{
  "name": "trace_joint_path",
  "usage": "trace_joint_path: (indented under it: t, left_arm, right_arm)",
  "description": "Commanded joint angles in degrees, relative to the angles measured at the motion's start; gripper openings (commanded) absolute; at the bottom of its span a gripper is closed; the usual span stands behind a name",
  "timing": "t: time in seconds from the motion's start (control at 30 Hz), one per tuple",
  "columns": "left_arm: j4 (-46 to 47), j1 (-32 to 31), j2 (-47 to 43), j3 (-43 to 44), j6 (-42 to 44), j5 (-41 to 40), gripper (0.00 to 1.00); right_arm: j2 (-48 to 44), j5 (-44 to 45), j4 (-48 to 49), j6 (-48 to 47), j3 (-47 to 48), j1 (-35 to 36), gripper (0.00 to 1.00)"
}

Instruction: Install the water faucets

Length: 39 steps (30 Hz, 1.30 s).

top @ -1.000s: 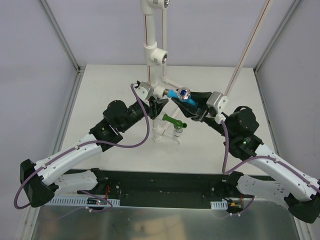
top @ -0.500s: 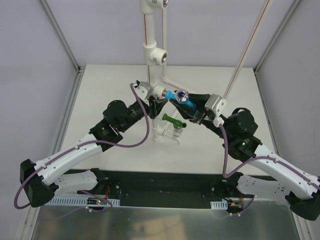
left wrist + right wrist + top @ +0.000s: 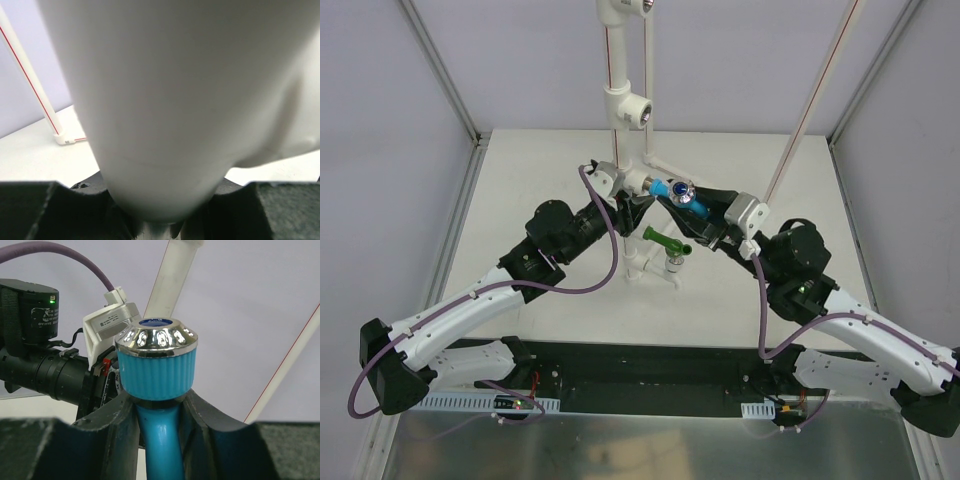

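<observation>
Two faucets, two grippers, one pipe stand.

1. Light blue faucet (image 3: 681, 194), silver round top. Its stem is clamped between the fingers of the right gripper (image 3: 156, 432), and it is held off the table (image 3: 535, 175). The inlet end points left at the side socket (image 3: 639, 183) of the white pipe (image 3: 165, 100). It sits just beside the socket or touching it; which cannot be told. A second ago the inlet was already at the socket.

2. Right arm. The wrist has shifted left toward the stand since the earlier frames, carrying the blue faucet with it.

3. Dark green faucet (image 3: 667, 242). It is seated on a low white fitting (image 3: 655, 267) on the table, below and between the two grippers. Position unchanged.

4. Left gripper (image 3: 632, 207). It is closed on the white pipe beside the socket, with a dark finger on either side. The pipe fills the left wrist view. This arm has not moved over the last second.
</observation>
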Motion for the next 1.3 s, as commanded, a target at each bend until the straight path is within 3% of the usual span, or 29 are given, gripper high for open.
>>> trace_joint_path:
  t: [0.0, 0.87, 1.27]
  left_arm:
    - [-3.14, -1.20, -0.59, 0.49, -13.69, 3.06, 0.00]
    - [-2.79, -1.20, -1.21, 0.14, -14.74, 3.23, 0.00]
    - [-4.45, -1.28, -2.79, -1.09, -14.66, 5.69, 0.00]
  right_arm:
    - [1.98, 1.99, 4.67, -0.77, -1.10, 0.22, 0.00]
    - [1.37, 0.50, 5.21, 1.60, -5.59, 0.22, 0.00]
    - [1.28, -4.16, -10.96, -19.22, 1.61, 0.14, 0.00]
